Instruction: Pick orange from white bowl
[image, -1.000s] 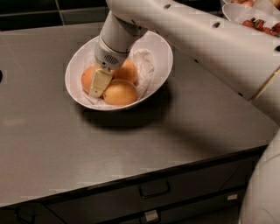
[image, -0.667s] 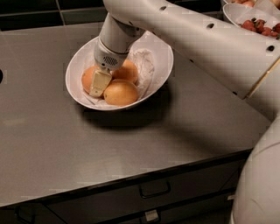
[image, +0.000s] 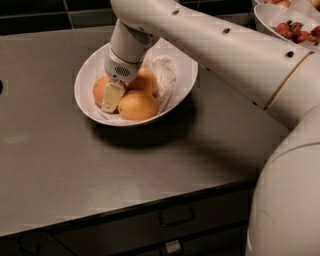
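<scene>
White bowl (image: 86, 80), tool (image: 113, 97) still low among oranges (image: 137, 106), nothing moved.

Hand (image: 112, 96) down inside white bowl (image: 90, 70), set among three fruits: left orange (image: 99, 89) close against one side, front orange (image: 137, 106) and back orange (image: 146, 80) on the other, no open gap showing between them. Crumpled paper (image: 164, 75) takes up the bowl's right side. Arm (image: 210, 45) crosses above the bowl's rear and right, closing off approach from there. Bowl of red fruits (image: 270, 27) well off to the bowl's right rear. Worktop (image: 65, 170) left of and in front of the bowl open, free passage.
</scene>
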